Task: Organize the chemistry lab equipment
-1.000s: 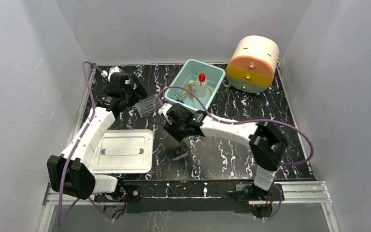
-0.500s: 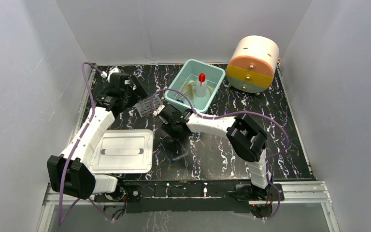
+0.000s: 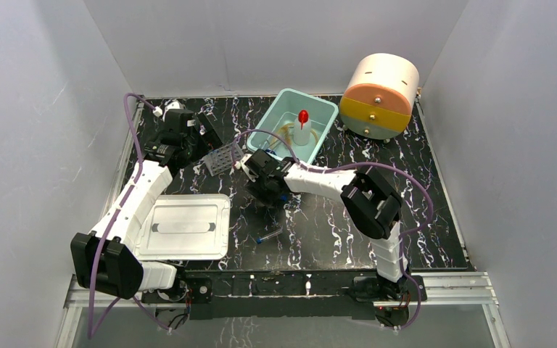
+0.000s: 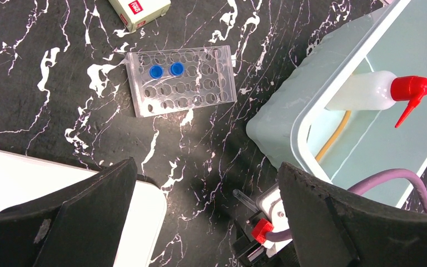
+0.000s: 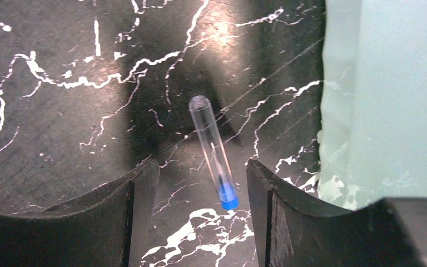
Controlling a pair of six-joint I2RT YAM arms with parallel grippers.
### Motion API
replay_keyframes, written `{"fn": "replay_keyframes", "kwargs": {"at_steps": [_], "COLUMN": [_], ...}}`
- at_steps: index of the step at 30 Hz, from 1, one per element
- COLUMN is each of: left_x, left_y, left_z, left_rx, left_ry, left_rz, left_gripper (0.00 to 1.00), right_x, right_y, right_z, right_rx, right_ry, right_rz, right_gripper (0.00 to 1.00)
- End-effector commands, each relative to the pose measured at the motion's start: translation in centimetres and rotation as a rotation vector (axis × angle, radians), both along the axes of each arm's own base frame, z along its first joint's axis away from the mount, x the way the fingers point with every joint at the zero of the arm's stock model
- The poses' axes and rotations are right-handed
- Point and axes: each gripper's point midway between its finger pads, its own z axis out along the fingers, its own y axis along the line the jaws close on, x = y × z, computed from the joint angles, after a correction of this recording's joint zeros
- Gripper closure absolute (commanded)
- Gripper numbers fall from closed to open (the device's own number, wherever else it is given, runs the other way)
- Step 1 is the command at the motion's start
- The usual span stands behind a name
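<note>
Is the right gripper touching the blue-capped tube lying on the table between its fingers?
Apart. The right wrist view shows the blue-capped tube lying between the open fingers of the right gripper, with dark tabletop visible on both sides of it.

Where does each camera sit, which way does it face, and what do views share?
Top external: fixed above and behind, looking down at the table; the left arm and right arm show, bases at the bottom.
Left wrist: on the left arm, looking down at the tube rack and teal bin; the open left hand frames the bottom.
Right wrist: looking down at a blue-capped tube lying beside the bin; the open right hand straddles it.
Shared: top and left wrist both show rack, bin and wash bottle.
</note>
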Motion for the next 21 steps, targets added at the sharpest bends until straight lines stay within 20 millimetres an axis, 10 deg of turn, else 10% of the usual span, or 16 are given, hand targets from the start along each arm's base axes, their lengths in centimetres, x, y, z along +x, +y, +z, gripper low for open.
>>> {"fn": "replay_keyframes", "kwargs": {"at_steps": [1,21], "left_x": [-0.1,0.1], "left_y": [0.1,-0.2], "left_z": [0.9,1.3], "left_rx": [-0.008,-0.018], "left_ry": [-0.029,-0.038], "left_rz": [-0.01,-0.019], "left_gripper": [0.02,0.02], "right_x": [-0.3,-0.3], "right_y": [1.4,0.5], "right_z": [0.8,-1.0], "right_rx": [0.066,0.027], "right_ry": [0.044,0.095], "right_rz": [0.07,0.064], "right_gripper": [0.33,0.67]}}
